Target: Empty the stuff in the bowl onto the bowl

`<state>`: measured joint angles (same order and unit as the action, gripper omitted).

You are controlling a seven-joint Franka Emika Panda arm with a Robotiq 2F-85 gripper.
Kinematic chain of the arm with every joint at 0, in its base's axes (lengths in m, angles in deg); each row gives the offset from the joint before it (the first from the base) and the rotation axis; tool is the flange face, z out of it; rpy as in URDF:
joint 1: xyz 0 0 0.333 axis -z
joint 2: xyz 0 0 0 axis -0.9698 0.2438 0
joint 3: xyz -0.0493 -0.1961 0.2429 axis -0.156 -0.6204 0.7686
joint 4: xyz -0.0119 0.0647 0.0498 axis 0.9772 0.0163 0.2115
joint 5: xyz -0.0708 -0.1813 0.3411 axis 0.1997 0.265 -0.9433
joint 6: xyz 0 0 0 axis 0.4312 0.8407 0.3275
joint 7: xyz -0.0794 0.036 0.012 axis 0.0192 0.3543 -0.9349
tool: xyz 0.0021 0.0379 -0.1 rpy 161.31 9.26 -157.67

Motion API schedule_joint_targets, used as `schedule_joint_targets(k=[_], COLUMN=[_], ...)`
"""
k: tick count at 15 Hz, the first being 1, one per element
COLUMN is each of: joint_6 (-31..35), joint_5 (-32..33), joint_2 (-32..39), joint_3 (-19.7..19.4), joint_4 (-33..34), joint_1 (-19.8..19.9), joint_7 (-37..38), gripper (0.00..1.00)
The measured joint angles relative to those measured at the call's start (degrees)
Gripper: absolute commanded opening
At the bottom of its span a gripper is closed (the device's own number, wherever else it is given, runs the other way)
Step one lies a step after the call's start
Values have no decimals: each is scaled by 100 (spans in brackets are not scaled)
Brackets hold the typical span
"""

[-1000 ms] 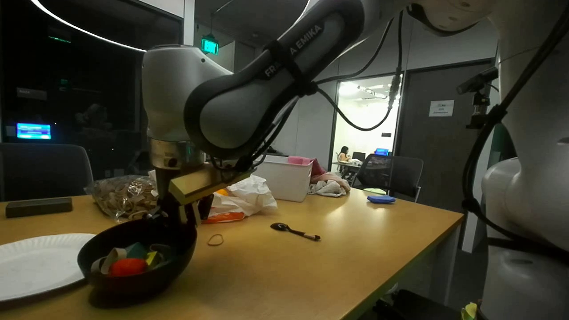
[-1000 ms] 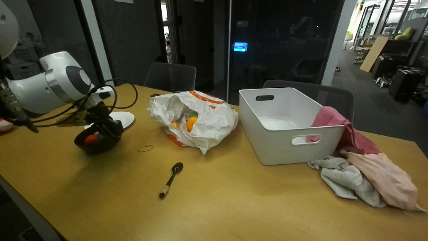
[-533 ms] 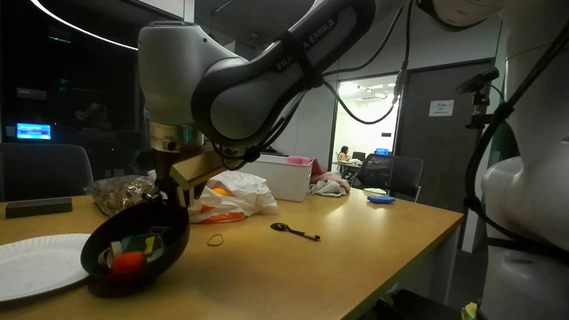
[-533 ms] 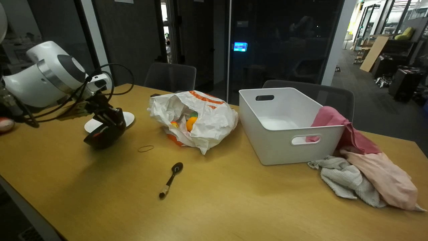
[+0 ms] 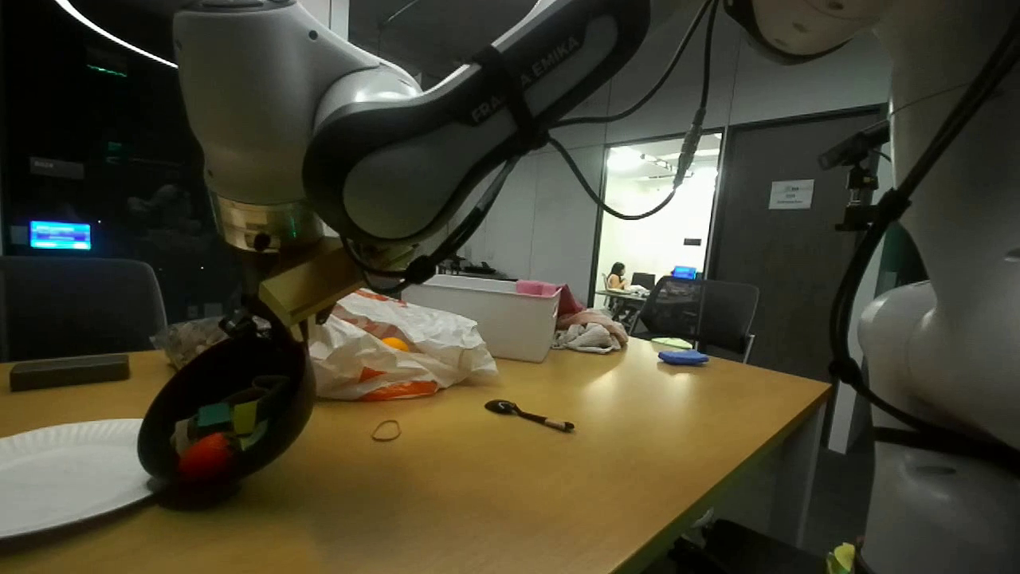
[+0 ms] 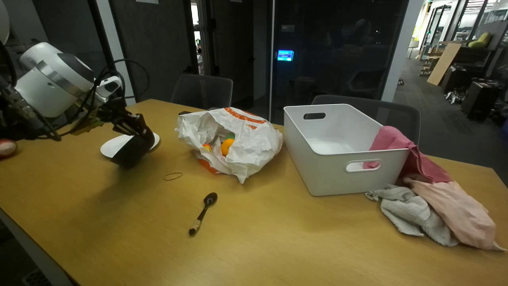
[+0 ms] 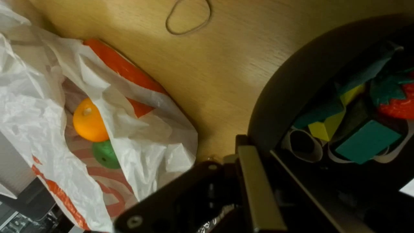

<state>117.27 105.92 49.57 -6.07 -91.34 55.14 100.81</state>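
In the wrist view, the wall of a black bowl (image 7: pixel 281 90) is pinched by the gripper (image 7: pixel 259 148), one finger on each side. Inside the bowl, a red strawberry-shaped piece (image 7: pixel 402 103), a teal block (image 7: pixel 368 140), a yellow block (image 7: pixel 333 124) and a pale ring-like piece (image 7: pixel 315 152) are found. Beside the bowl, a white plastic bag (image 7: pixel 155 129) is noted on the wooden table (image 7: pixel 223 64), with an orange fruit (image 7: pixel 89 119) and a green round item (image 7: pixel 105 154) exposed at its mouth; a rubber band (image 7: pixel 184 33) is seen nearby. In an exterior view, the bowl is tilted, its opening turned toward a white plate (image 5: pixel 68 478), and the pieces are gathered at its lower side. The plate's edge is partly covered by the bowl; whether the two touch cannot be determined. A black spoon (image 5: pixel 530 415) is located on the table, well apart from the bowl. In an exterior view, the outer side of the bowl (image 6: pixel 133 153) is presented in front of the plate, and its contents are hidden. Just beside the bag, a white bin (image 6: pixel 341 172) is recorded, with a pink cloth (image 6: pixel 391 140) hung over its rim.
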Motion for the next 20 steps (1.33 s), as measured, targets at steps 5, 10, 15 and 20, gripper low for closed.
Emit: schedule_joint_targets(k=[5, 10, 15, 20], joint_6=[-494, -859, -915, -910], joint_5=[588, 1309, 2412, 4002], joint_2=[210, 531, 1126, 1481], joint_3=[84, 139, 180, 261], joint_4=[685, 1215, 1518, 1580], joint_1=[-300, -542, -878, -1240], joint_7=[278, 553, 1070, 1668], gripper=[9, 8, 7, 8])
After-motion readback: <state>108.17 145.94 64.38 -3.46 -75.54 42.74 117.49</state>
